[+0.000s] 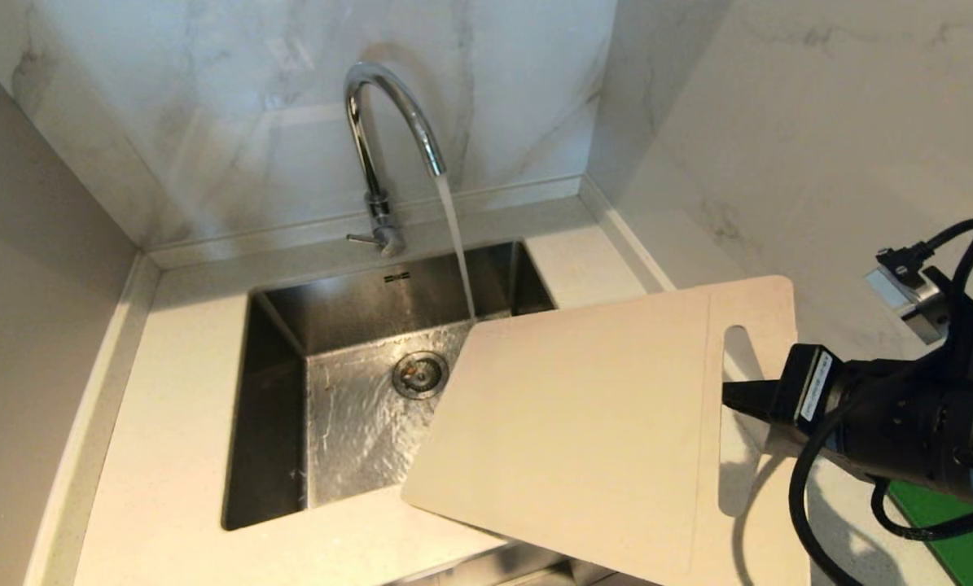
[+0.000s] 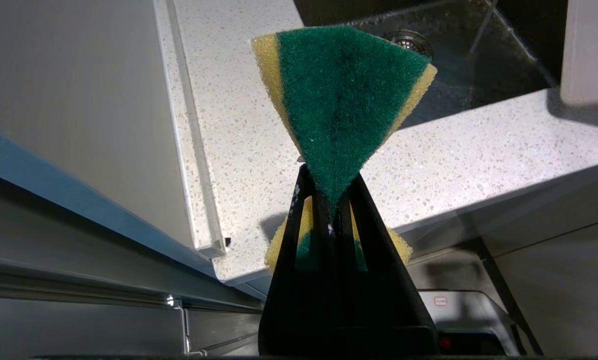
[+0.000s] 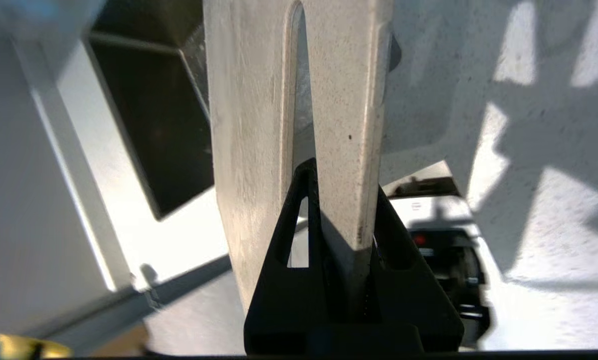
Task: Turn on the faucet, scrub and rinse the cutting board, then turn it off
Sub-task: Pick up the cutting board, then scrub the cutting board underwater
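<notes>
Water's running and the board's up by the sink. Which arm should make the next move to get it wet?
Right, probably. The right gripper is shut on the cutting board at its slot end, away from the faucet stream. The left gripper only holds the sponge.

Faucet (image 1: 388, 130) running into sink (image 1: 274, 391). Right gripper (image 1: 734, 396) jaws clamped on cutting board (image 1: 584, 423) by handle slot, board tilted over sink's right corner & counter (image 1: 168, 456).
</notes>
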Robot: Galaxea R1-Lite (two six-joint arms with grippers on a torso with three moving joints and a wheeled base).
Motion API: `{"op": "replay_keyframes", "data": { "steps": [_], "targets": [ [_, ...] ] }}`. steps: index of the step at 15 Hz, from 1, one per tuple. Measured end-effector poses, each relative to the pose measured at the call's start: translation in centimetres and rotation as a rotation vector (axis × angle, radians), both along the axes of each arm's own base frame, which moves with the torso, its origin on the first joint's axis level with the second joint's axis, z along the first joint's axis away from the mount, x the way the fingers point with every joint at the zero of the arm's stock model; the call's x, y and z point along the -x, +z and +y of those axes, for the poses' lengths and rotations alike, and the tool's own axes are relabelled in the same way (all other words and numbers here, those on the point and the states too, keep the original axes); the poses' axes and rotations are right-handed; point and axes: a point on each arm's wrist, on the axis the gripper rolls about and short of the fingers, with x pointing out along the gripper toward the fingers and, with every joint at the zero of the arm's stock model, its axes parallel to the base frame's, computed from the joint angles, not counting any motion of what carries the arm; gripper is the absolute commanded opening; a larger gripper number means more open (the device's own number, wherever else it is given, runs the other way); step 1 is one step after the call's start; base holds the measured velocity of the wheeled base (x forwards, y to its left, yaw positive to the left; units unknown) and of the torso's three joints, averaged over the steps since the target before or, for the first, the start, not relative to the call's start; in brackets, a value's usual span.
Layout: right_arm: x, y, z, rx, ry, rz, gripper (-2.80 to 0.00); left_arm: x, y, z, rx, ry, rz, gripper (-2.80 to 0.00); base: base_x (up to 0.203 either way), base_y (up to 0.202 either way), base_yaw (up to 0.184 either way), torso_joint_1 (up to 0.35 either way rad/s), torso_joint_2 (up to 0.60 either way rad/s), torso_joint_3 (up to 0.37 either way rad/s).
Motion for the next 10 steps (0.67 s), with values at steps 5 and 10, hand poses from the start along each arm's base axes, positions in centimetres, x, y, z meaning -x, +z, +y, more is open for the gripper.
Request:
{"op": "replay_keyframes", "data": {
  "steps": [5, 10],
  "targets": [
    [-1.6, 2.7, 0.4, 0.125, 0.059, -0.011, -2.8, 0.0, 0.0, 0.0, 0.0, 0.0, 0.0, -2.8, 0.0, 0.0, 0.0, 0.0, 0.0, 0.0],
    [-4.3, 5.8, 0.6, 0.179, 0.06, -0.011, -2.8, 0.0, 0.0, 0.0, 0.0, 0.0, 0.0, -2.8, 0.0, 0.0, 0.0, 0.0, 0.0, 0.0]
  ]
}}
